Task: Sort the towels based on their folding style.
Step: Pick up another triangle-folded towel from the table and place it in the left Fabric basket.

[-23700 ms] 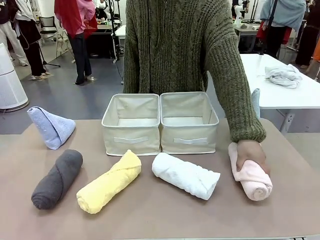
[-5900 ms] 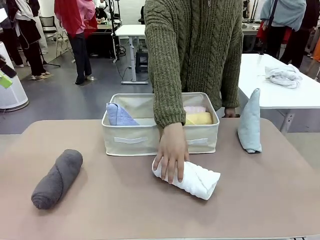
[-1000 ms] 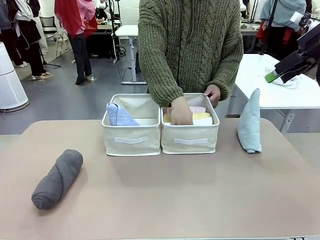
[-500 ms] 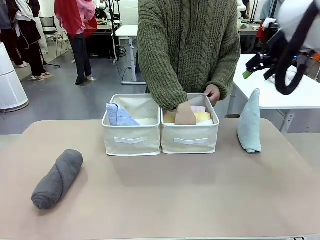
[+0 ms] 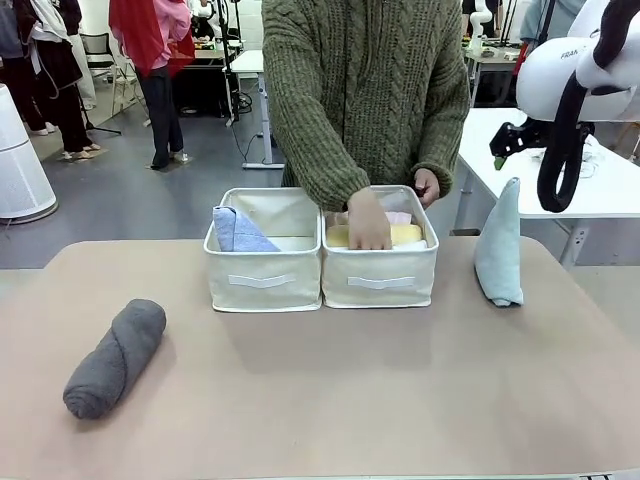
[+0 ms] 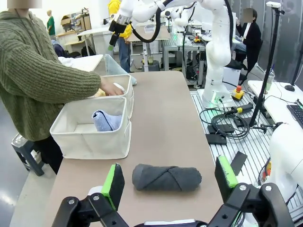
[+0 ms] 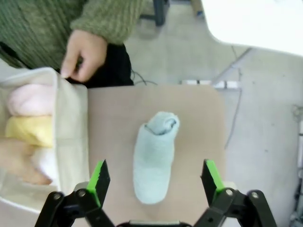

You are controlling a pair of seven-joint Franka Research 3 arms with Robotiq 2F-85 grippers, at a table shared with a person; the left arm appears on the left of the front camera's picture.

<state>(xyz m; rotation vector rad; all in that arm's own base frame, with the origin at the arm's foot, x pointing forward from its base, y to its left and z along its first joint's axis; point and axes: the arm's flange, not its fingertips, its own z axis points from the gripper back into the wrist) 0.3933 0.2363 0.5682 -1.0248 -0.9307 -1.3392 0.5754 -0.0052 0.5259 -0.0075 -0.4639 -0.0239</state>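
right wrist view: grey-blue towel point(image 7: 154, 153) beneath right gripper point(image 7: 155, 164).

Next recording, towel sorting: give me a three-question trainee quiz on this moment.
1. True or false: the dark grey roll lies inside one of the beige bins.
2. Which towel stands upright on the table, apart from the bins? A) yellow roll B) grey-blue cone C) pink roll
3. Fill in: the right claw, above that cone, is ____.
Key: 1 false; 2 B; 3 open.

Four rolled towels point(image 5: 115, 358), two cone towels point(image 5: 498, 245), two bins point(image 5: 263, 290).
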